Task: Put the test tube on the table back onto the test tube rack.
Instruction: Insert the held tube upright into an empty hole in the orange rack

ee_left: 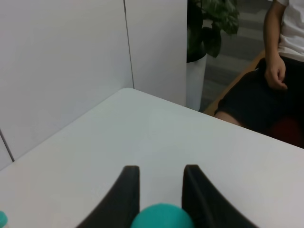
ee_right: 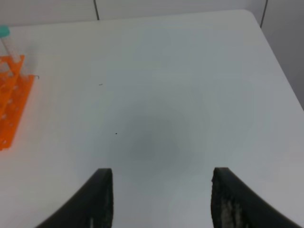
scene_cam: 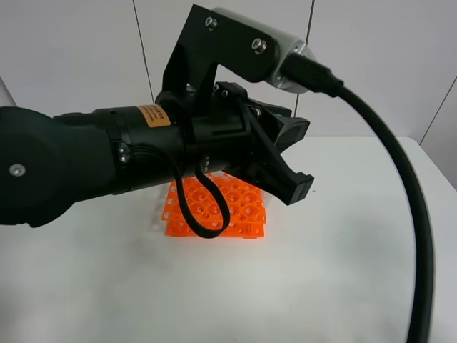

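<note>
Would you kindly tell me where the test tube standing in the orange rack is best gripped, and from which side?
Probably at the teal cap, coming down from above: the test tube stands in the rack with only its top clear, and the orange grid surrounds the rest.

Large plain white desk [scene_cam: 343, 271], smooth and matte, rounded at the corners. Carries one bright orange plastic rack [scene_cam: 246, 207] with a grid of round holes, standing flat near the middle, partly hidden in the high view. Shows two tiny dark specks [ee_right: 116, 133] on the bare surface.
</note>
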{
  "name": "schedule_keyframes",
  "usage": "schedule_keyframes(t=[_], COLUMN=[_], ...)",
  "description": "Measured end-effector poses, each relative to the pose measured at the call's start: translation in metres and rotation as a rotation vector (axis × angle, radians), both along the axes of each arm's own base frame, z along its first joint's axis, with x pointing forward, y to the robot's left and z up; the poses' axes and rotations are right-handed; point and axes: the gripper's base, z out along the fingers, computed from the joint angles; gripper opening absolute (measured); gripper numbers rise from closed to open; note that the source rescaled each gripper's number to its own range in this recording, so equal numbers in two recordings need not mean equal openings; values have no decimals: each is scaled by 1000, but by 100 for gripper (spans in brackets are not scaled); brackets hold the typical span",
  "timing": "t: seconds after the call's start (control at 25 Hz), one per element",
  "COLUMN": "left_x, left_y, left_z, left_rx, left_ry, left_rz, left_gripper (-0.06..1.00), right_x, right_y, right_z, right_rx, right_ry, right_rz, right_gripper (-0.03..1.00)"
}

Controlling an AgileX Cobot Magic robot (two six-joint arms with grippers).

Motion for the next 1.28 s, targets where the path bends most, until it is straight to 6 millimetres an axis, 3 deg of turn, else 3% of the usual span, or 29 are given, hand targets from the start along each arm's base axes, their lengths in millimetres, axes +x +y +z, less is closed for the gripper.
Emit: schedule_keyframes(t=[0.56,0.76,0.92,1.04,1.28], left_x=[6,32,61,80,121], left_y=[4,24,41,46,54], left_z=[0,1,-11,-24,-32], left_rx=[13,-58,-80,-45,-3], left_ry=[-17,36,95,109,103], left_rz=[18,106,197,246,328], left_gripper=[0,0,0,0,0], right_x=[0,0,0,0,0], right_y=[0,0,0,0,0], right_z=[0,0,0,0,0], right_rx=[-1,-2,-3,-3,-4], right_ry=[0,0,0,0,0], right_rz=[0,1,1,1,2], right_gripper=[75,75,75,75,75])
